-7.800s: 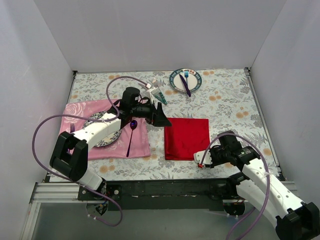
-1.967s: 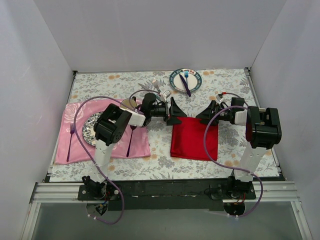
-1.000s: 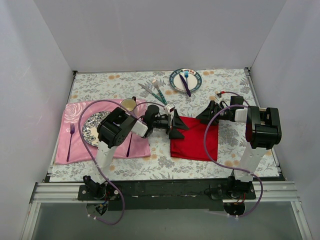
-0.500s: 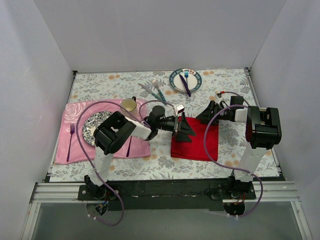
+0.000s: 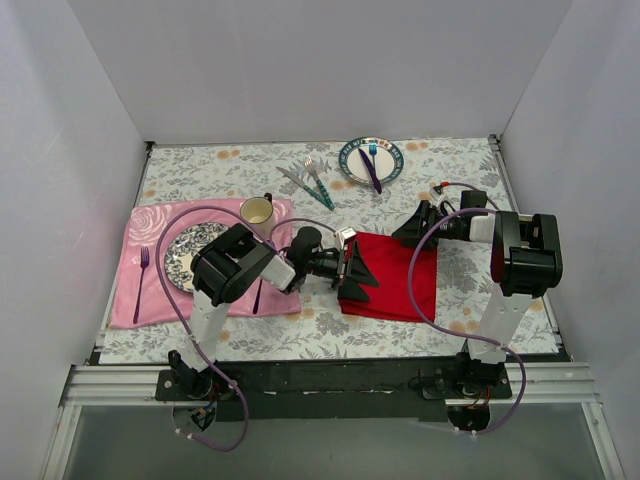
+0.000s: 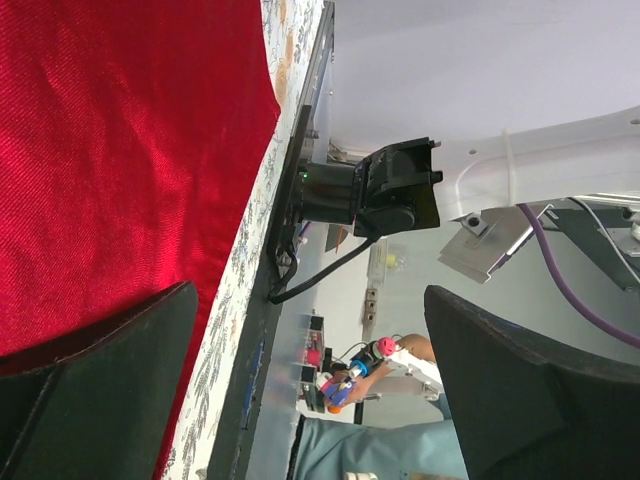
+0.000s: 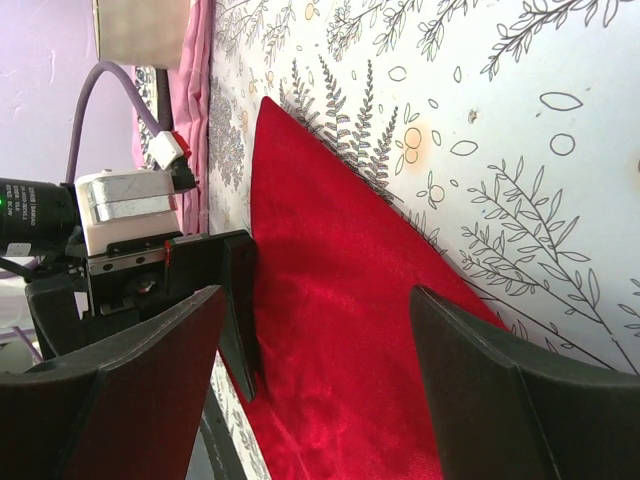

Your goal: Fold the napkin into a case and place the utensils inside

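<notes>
Now that the left fingers (image 6: 100, 370), spread and empty, have slid down the left edge of the napkin (image 5: 385, 285), with the right fingers (image 7: 110, 400) still spread at its far corner, folding on the counter (image 5: 450, 180) looks imminent.

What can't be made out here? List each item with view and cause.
- Top view: the napkin has its left edge hidden under the left pincer.
- Left wrist view: the fingers run off the bottom edge, so contact with the napkin is unclear.
- Top view: the fork and knife are too small for detail.
- Top view: the spoon is partly hidden by the left arm.
</notes>
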`<action>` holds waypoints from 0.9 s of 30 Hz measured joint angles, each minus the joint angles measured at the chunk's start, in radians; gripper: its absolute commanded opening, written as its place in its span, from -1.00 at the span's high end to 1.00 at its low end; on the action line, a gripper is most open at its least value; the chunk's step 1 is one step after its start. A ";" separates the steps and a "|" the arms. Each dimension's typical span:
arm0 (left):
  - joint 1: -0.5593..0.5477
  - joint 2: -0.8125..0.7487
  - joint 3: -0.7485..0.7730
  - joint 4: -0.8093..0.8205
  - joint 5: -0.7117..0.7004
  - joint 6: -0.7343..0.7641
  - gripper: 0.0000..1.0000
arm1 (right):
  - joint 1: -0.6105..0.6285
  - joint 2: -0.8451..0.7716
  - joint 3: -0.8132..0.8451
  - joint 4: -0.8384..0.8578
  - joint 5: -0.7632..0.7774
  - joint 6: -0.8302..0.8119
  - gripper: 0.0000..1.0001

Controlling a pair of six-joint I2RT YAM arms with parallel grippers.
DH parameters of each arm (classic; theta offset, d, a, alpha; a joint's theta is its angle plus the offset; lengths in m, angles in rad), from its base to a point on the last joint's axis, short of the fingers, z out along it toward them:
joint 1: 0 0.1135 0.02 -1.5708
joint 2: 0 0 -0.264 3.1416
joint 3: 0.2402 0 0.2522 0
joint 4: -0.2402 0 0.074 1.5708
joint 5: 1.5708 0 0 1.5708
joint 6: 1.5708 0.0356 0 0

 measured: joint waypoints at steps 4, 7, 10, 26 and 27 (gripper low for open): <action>0.002 0.000 -0.010 0.031 0.002 -0.008 -0.96 | 0.000 0.000 0.001 -0.003 0.000 -0.001 -0.67; 0.001 -0.024 -0.010 0.000 0.005 0.020 -0.96 | 0.000 0.000 0.002 -0.006 0.000 -0.004 -0.67; -0.008 -0.078 0.003 -0.045 0.005 0.053 -0.96 | 0.000 0.000 0.002 -0.007 0.000 -0.006 -0.67; -0.069 -0.073 -0.068 -0.032 -0.025 0.007 -0.96 | 0.000 0.000 0.004 -0.013 -0.002 -0.023 -0.67; -0.068 -0.059 -0.074 -0.026 -0.025 0.011 -0.96 | 0.000 0.000 0.005 -0.016 -0.001 -0.023 -0.67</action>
